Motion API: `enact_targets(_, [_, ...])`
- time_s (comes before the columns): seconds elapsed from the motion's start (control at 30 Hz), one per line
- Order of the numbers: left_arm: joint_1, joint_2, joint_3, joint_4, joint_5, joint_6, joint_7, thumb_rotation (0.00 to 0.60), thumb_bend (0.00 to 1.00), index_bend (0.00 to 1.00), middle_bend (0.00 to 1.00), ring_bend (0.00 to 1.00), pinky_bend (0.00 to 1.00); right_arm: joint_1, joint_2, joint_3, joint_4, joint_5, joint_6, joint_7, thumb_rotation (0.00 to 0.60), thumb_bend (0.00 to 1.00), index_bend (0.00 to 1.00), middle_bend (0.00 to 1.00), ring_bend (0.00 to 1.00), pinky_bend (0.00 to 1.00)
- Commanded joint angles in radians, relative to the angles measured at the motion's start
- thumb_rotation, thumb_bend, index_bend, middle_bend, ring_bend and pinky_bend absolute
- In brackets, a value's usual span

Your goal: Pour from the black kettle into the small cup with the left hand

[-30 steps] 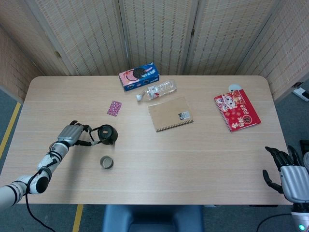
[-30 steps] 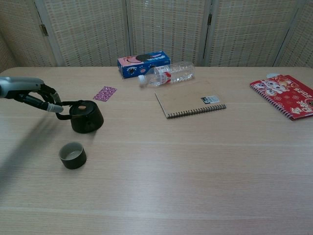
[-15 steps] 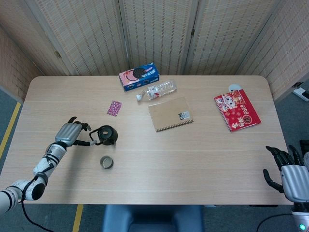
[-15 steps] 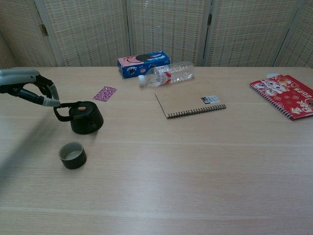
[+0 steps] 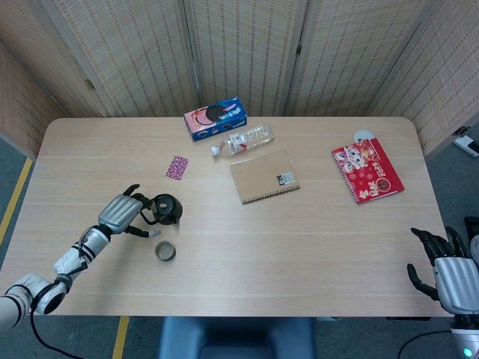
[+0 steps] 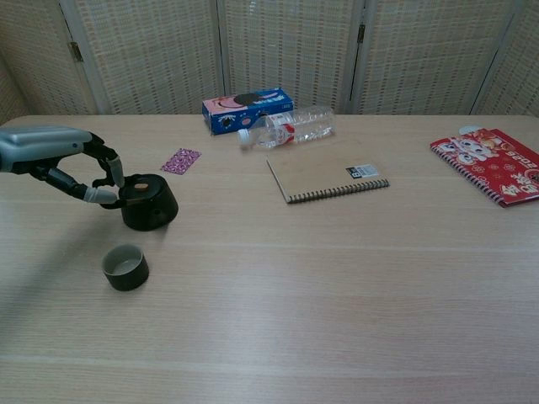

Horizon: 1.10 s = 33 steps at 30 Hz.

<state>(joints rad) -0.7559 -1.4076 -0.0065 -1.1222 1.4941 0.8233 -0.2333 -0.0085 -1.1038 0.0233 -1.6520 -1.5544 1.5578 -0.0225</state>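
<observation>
Kettle (image 6: pixel 149 204) stands upright on the table (image 5: pixel 299 239), left of centre, with the cup (image 6: pixel 125 267) just in front of it and a little toward the robot, the two near each other but apart. Left hand (image 6: pixel 63 157) has reached in from the left side and its fingers (image 6: pixel 112 169) curl around the handle side of the kettle, fingertips against or right at the handle; whether they actually grip it cannot be told from either view. In the head view the same hand (image 5: pixel 120 212) sits just left of the kettle (image 5: pixel 167 209), with the cup (image 5: pixel 165 251) below it. Right hand (image 5: pixel 449 271) hangs off the near right edge of the table, fingers spread, holding nothing. Farther back lie a small pink packet (image 5: pixel 177 167), a blue box (image 5: pixel 215 117), a bottle (image 5: pixel 242 140) on its side touching or just beside the box, a brown notebook (image 5: pixel 264 176) and a red notebook (image 5: pixel 367 170) toward the right.
</observation>
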Motion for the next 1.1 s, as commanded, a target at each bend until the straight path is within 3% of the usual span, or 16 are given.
enact_targets(0.03, [-0.009,-0.021,0.011,0.035,0.019,0.002,-0.025,0.252,0.19,0.39,0.39,0.27,0.0,-0.003,0.001,0.0,0.0,0.001,0.003,0.003,0.556,0.45,0.14,0.25,0.23,0.05])
enact_targets(0.43, [-0.002,-0.029,0.039,0.067,0.059,0.036,-0.023,0.299,0.19,0.43,0.43,0.29,0.0,0.001,-0.002,0.002,0.007,0.002,-0.006,0.01,0.556,0.45,0.14,0.25,0.23,0.05])
enact_targets(1.1, [0.003,-0.046,0.05,0.08,0.053,0.028,-0.011,0.326,0.19,0.49,0.5,0.36,0.0,-0.005,-0.009,0.003,0.023,0.009,-0.005,0.032,0.557,0.45,0.14,0.25,0.23,0.05])
